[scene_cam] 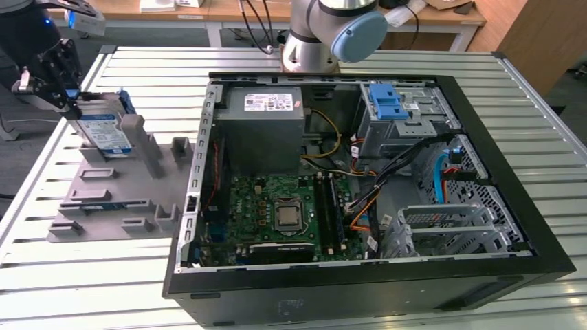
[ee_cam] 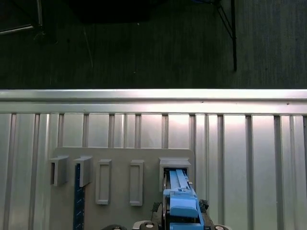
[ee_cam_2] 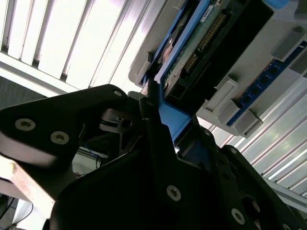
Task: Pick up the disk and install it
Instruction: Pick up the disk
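Slatted table (scene_cam: pixel 513 103), grey rack (scene_cam: pixel 110 199); end effector (scene_cam: pixel 70 100) tight around the upright disk (scene_cam: pixel 103 134), lower edge hidden.

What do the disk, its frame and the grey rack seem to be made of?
The disk looks like metal: silvery edges, slightly shiny. Its frame seems plastic: even matte blue. The rack is probably plastic too: dull grey, moulded-looking slots.

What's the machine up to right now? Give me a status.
Gripper shut on the disk by its blue carrier. Disk upright in grey holder, beside open computer case. Nothing seen in the way.
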`<action>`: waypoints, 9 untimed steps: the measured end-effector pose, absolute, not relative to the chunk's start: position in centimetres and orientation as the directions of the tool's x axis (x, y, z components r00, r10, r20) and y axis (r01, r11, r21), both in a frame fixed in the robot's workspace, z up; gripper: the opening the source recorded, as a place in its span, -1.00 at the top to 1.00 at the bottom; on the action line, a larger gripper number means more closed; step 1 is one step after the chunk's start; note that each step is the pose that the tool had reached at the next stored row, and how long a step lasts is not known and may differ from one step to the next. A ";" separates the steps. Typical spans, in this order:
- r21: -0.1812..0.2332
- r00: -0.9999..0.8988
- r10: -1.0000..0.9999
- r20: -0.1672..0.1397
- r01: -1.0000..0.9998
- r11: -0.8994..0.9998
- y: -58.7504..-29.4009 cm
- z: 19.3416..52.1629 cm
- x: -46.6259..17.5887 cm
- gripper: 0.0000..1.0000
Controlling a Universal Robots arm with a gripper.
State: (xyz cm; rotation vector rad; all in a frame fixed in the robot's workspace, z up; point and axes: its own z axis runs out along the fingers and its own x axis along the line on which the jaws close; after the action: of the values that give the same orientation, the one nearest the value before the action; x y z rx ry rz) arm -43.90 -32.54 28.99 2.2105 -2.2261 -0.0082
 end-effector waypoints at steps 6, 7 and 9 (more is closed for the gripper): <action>0.007 -0.015 -1.000 -0.001 -1.000 0.015 -32.5 29.0 -43.9 0.26; 0.007 -0.020 -1.000 -0.001 -1.000 0.020 -32.5 29.0 -43.9 0.26; 0.007 -0.023 -1.000 -0.001 -1.000 0.023 -32.5 29.0 -43.9 0.26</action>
State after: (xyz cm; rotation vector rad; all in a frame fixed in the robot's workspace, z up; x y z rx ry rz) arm -43.91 -32.54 28.98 2.1925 -2.2440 -0.0082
